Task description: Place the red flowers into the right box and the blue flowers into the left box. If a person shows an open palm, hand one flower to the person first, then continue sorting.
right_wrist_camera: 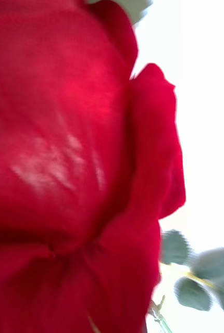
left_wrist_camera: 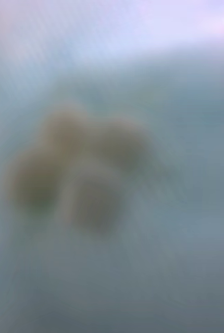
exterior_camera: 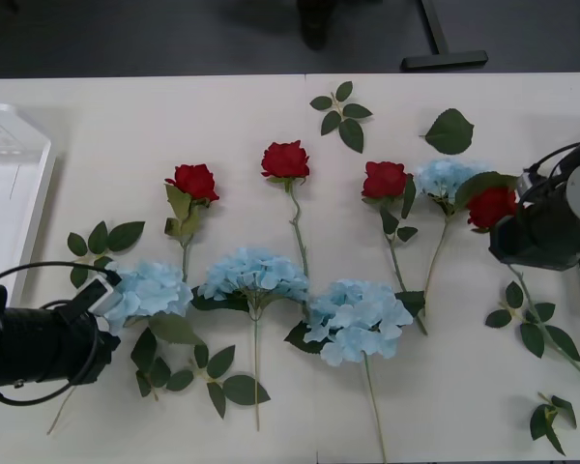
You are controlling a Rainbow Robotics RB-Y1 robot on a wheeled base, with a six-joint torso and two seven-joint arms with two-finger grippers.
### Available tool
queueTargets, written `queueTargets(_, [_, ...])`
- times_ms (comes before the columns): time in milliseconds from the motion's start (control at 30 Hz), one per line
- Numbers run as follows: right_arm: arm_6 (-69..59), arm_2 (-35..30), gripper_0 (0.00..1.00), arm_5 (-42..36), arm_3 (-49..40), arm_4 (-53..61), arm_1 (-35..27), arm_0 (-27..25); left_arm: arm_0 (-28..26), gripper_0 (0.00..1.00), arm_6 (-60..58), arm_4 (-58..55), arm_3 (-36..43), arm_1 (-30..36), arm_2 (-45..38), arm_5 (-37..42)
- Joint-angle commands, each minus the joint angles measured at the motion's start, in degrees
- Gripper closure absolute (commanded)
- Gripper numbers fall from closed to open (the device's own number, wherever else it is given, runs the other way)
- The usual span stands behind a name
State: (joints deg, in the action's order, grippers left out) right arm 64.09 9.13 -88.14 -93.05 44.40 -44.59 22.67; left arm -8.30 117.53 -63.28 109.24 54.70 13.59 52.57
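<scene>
Left gripper [exterior_camera: 104, 290] low at table's near left, against a fluffy pale-blue hydrangea [exterior_camera: 147, 288], grip state cannot be told, right gripper [exterior_camera: 503, 232] at a deep-red rose [exterior_camera: 490, 205], grip likewise unclear, white left box [exterior_camera: 14, 169] far left.

Left pincer [exterior_camera: 104, 290] low; right pincer [exterior_camera: 498, 232] lowered.

Front view bright, even light, soft shadows on table [exterior_camera: 271, 106]. Left wrist view strongly out of focus.
</scene>
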Motion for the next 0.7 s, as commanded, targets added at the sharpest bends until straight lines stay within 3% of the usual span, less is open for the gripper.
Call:
queueTargets(33, [1.92,-0.87,1.0,-3.79,-1.6,-3.36,-5.16,7.22,0.91,1.0,-4.86,-7.74,6.51,11.48,-6.21,-0.1])
queueTargets(233, [11.94,-0.87,1.0,-3.61,6.83,-10.65,-7.71,12.75,1.35,1.0,-5.65,-17.93,7.56,19.04,-20.98,10.8])
queueTargets(400, [24.33,-0.17,1.0,3.59,24.06,-17.51,-7.35,19.96,3.29,1.0,-7.32,-18.11,0.09,20.35,-33.63,20.47])
queueTargets(567, [28.81,4.31,1.0,14.84,37.86,-19.79,-7.0,23.83,9.0,1.0,-7.23,-15.03,-12.12,22.11,-33.9,22.49])
queueTargets(700, [27.5,6.16,1.0,23.19,45.86,-22.87,-5.25,24.79,17.09,1.0,-7.4,-8.44,-21.18,22.46,-28.97,22.23])
